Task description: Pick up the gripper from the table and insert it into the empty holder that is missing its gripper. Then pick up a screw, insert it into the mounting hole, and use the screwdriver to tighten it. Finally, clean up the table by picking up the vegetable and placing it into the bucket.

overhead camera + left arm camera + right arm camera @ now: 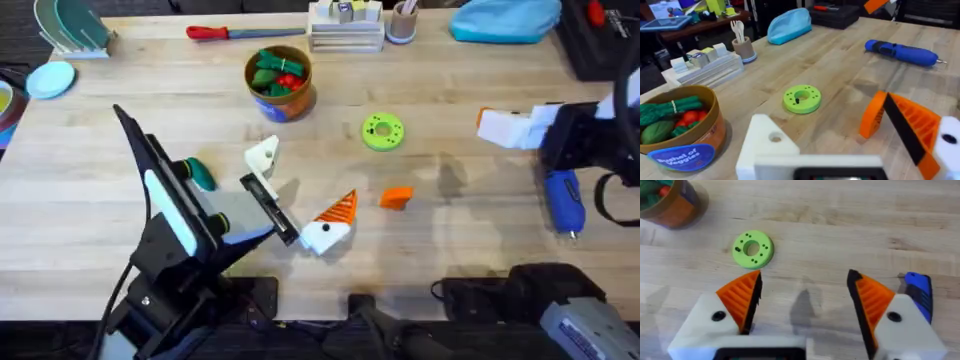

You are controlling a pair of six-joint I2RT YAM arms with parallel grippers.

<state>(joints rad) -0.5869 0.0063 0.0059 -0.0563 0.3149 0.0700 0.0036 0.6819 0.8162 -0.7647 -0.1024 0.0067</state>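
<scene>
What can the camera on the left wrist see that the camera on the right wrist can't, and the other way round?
Only the left wrist view shows the blue pouch, the cup of wooden utensils and the left arm's own fingers: a bare white holder and one with an orange tip. Only the right wrist view shows the right gripper, open, both orange tips in place. Both show the green disc, the bucket of toy vegetables and the blue screwdriver.

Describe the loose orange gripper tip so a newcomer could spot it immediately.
Start at the bright green ring-shaped disc mid-table. Nearer the arms' bases lies the loose tip, a small solid orange wedge alone on bare wood. Unlike the ribbed orange tip beside it, it has no white base.
</scene>
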